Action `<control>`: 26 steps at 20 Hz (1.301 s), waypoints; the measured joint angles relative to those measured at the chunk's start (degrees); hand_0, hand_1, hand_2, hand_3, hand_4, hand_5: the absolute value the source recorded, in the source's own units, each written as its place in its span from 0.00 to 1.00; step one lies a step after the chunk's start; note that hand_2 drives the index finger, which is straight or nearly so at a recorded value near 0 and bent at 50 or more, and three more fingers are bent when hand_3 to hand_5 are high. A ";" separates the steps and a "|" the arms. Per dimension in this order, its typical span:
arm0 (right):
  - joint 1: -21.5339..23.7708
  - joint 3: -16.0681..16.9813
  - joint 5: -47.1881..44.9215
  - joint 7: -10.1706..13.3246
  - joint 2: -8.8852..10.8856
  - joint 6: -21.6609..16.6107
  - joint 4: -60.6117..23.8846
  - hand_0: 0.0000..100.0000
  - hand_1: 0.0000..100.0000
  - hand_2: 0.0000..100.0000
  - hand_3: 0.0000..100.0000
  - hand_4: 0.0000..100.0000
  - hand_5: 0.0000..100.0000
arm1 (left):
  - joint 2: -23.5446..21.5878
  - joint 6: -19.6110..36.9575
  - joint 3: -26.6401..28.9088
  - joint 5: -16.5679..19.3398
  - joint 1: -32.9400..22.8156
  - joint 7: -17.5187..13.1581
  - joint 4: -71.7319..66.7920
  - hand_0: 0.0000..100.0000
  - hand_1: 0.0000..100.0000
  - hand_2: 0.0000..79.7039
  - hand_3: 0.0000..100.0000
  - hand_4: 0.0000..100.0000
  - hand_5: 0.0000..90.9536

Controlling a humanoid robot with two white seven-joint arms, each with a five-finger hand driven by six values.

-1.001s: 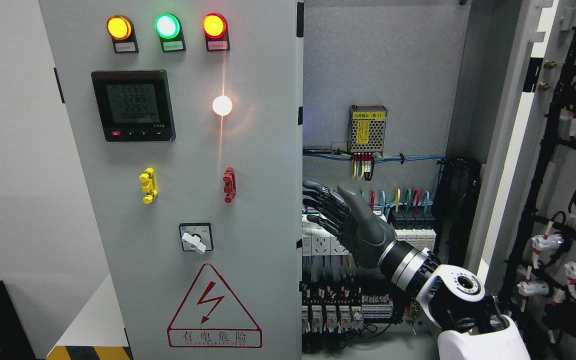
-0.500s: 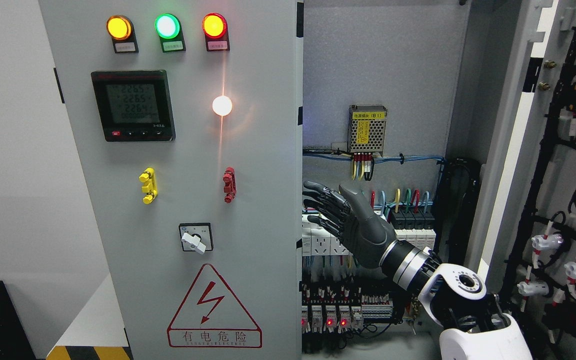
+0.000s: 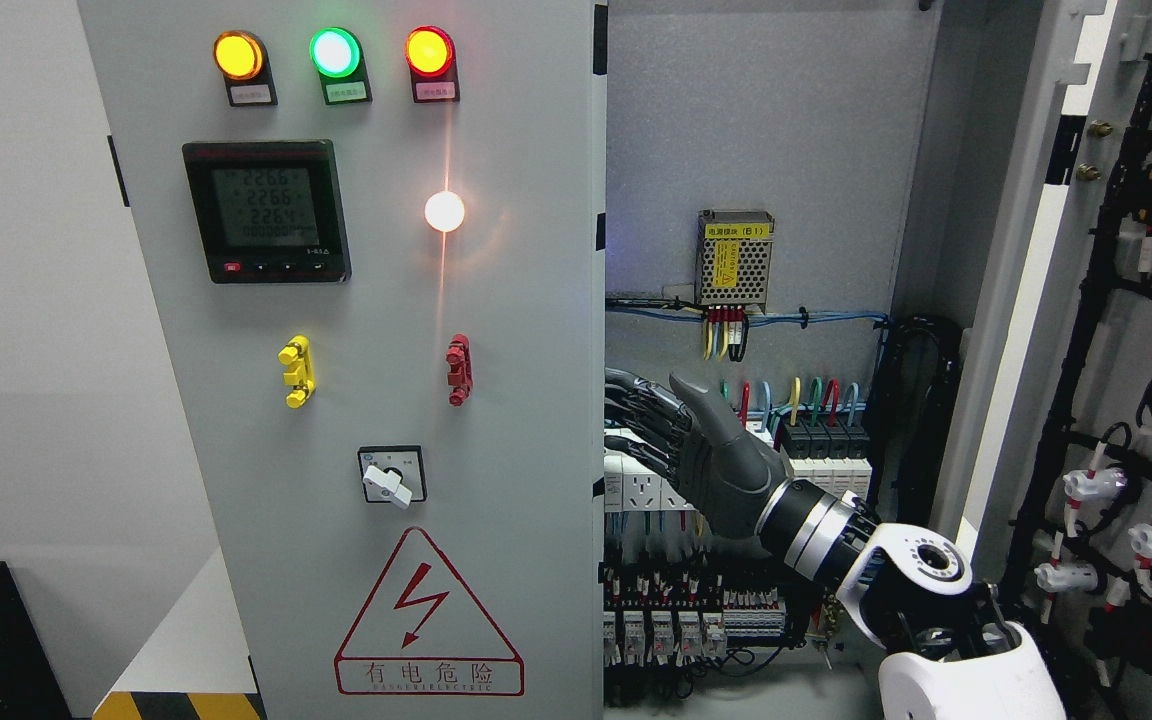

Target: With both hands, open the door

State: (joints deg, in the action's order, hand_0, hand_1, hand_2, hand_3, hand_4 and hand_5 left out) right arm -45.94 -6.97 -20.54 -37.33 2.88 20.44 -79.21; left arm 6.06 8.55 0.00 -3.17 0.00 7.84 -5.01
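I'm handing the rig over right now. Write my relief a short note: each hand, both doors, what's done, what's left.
Right hand: open, holding nothing, fingers reaching to the free edge of the left door; contact can't be confirmed.
Left hand: not in view.
Right door: swung wide open, cabinet wiring exposed.
Left door: closed, panel lamps lit.
Done: right door open.
Left: hook the fingers behind the left door's edge and pull it open, probably bringing in the left hand.
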 measured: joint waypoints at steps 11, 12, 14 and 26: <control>-0.90 -0.18 -0.07 -0.18 -0.10 2.39 0.22 0.19 0.00 0.00 0.00 0.00 0.00 | 0.00 0.00 0.00 0.00 0.00 0.00 0.00 0.00 0.00 0.00 0.00 0.00 0.00; -0.93 -0.20 -0.08 -0.31 -0.11 2.53 0.22 0.19 0.00 0.00 0.00 0.00 0.00 | 0.00 0.00 0.00 0.00 0.00 0.00 0.00 0.00 0.00 0.00 0.00 0.00 0.00; -1.04 -0.22 -0.07 -1.32 -0.16 2.72 0.23 0.19 0.00 0.00 0.00 0.00 0.00 | 0.00 0.00 0.00 0.00 0.00 0.00 0.00 0.00 0.00 0.00 0.00 0.00 0.00; -1.48 -0.02 -0.05 -3.24 -0.50 3.05 0.47 0.19 0.00 0.00 0.00 0.00 0.00 | 0.00 0.00 0.00 0.00 0.00 0.00 0.00 0.00 0.00 0.00 0.00 0.00 0.00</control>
State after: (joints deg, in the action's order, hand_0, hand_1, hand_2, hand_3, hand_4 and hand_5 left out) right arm -47.42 -6.99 -20.59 -40.56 2.38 23.49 -78.75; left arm 6.07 8.56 0.00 -3.16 0.00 7.83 -5.01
